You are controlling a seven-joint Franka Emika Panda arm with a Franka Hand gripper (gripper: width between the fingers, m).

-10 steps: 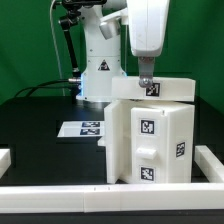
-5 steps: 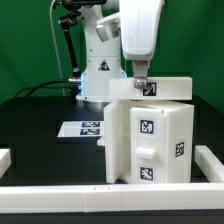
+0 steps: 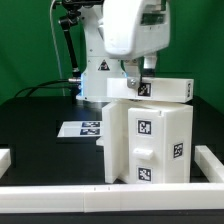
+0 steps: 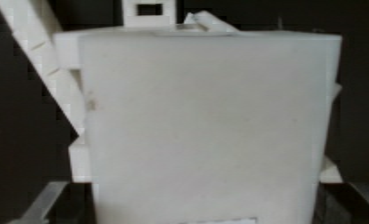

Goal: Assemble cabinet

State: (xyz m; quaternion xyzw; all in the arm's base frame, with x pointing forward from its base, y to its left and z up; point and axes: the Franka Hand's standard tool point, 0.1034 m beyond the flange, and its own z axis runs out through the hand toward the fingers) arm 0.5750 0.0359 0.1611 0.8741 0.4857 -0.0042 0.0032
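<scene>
— Black tabletop [image 3: 40, 150], green wall behind. Where's the cabinet?

— That white plastic box-shaped cabinet [image 3: 150, 145] stands toward the exterior view's right, tagged faces to the camera. One flat white slab panel [image 3: 172, 90] lies across its top.

— And the claw?

— Its two-finger gripper [image 3: 140, 80] hangs straight over that slab, a little left of the slab's middle in the exterior view. The slab's long axis runs across the exterior view, so it stretches away to both sides.

— Holding it?

— From the wrist view, the fingers [image 4: 53, 205] flank the slab's long sides, set about its width. They actually pinch it.
</scene>
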